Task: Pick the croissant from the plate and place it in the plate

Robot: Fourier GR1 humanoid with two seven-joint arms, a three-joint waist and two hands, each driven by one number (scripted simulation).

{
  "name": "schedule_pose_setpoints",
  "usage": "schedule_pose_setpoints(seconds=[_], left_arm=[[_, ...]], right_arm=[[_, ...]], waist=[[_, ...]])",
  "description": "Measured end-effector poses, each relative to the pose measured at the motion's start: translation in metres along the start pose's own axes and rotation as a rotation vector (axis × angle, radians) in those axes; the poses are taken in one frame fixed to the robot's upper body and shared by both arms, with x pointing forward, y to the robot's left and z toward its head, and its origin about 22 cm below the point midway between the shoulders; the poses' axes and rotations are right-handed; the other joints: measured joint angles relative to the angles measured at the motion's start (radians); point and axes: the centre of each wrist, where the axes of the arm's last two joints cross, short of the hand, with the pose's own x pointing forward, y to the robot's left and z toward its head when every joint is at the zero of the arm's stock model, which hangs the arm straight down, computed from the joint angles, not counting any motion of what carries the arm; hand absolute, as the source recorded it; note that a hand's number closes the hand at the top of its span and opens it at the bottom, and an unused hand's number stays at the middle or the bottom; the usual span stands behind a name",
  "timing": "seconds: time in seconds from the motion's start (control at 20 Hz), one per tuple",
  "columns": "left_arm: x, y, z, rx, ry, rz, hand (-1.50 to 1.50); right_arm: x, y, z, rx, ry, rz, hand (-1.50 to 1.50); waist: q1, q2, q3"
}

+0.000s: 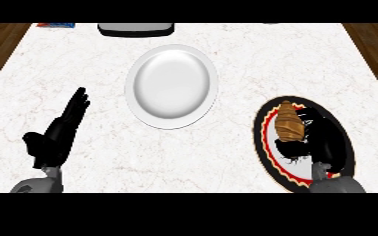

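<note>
Head view, worktop inventory.

- Worktop (96,70): white stone-look surface with faint reddish veining. It is bordered by brown wood grain at the left and right edges.
- White plate (171,86): round, glossy and plain, with a shallow well and a broad rim. It is set at the middle of the worktop.
- Dark plate (260,135): round and black-rimmed, with a red band and a cream scalloped line around a white centre. It is placed at the near right corner of the worktop.
- Croissant (289,124): golden brown and ridged, tapering at both ends. It lies lengthwise on the far left part of the dark plate.
- Right hand (321,142): black, held over the dark plate, just beside and right of the croissant and reaching round its near end. Whether it is clamped on the croissant cannot be told.
- Left hand (60,130): black and resting open near the left edge, with the fingers (76,102) straight and together and the thumb set apart.
- Grey slab-shaped object (136,28): dark-rimmed, at the far edge.
- Blue and red item (56,25): flat, at the far left corner. Any writing is too small to be read.
</note>
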Motion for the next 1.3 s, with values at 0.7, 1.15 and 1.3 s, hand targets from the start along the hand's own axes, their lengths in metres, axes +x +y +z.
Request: schedule_pose_setpoints(seconds=[0.7,1.15,1.3], left_arm=[[-0.002,0.005,0.006,0.017,0.008,0.0,0.0],[-0.001,-0.002,0.003,-0.003,-0.003,-0.001,0.0],[0.001,-0.002,0.0,-0.007,-0.005,0.0,0.0]], right_arm=[[0.049,0.01,0.195,-0.213,-0.127,0.099,1.5],[0.062,-0.008,0.202,-0.56,-0.309,0.257,1.5],[0.065,-0.009,0.202,-0.585,-0.366,0.282,1.5]], waist=[[-0.011,0.004,0.011],[0.009,0.01,0.013],[0.018,0.013,0.013]])
